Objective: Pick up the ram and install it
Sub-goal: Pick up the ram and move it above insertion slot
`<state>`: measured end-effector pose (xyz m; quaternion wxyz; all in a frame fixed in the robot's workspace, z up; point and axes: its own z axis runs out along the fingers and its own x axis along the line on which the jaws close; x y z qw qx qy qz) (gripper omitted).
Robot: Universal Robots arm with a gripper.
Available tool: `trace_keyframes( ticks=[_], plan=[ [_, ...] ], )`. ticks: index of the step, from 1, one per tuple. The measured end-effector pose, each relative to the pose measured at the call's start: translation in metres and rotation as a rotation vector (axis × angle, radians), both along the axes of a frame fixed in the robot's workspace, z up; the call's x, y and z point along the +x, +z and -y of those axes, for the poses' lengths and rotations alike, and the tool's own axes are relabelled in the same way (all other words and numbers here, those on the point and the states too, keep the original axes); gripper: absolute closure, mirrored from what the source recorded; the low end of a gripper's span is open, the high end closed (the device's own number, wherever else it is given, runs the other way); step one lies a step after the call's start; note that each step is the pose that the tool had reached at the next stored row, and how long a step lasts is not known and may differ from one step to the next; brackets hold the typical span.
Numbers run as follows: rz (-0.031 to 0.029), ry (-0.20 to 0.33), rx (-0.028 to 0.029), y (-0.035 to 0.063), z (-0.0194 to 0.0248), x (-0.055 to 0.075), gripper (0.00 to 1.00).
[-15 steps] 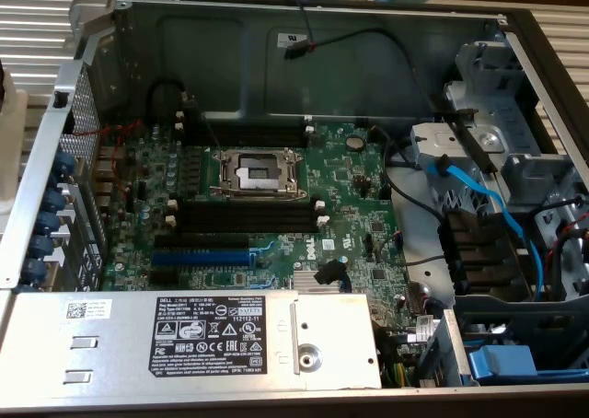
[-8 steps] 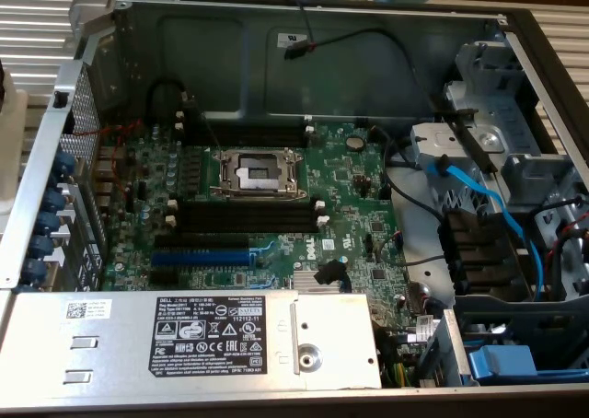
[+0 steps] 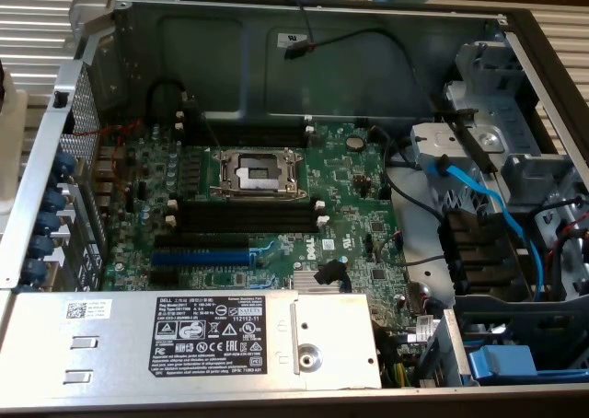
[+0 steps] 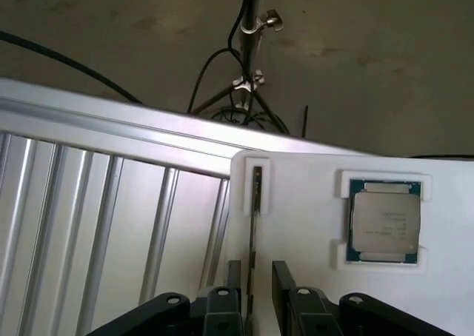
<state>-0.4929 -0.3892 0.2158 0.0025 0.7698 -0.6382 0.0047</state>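
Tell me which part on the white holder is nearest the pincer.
The ram, the thin stick standing on edge: it runs between the open pincer's fingers. The square processor lies flat, clear of them.

Electronics workshop, opened computer case [image 3: 230,40], slatted aluminium bench [image 4: 89,225]

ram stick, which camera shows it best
The wrist view: the ram stands edge-on in a white holder, between the fingers of the open tool. The exterior view is aimed at the motherboard and its black slots.
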Motion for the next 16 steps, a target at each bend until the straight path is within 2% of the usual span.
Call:
trace_keyframes(
  ticks=[3,9,16],
  plan=[
    [0.0066,0.000,-0.0025,-0.0062,0.0000,0.000,0.69],
    [0.0070,0.000,-0.0124,-0.0146,0.0001,0.000,0.69],
    [0.0072,0.000,-0.0124,-0.0149,0.0001,0.000,0.69]
  ],
)
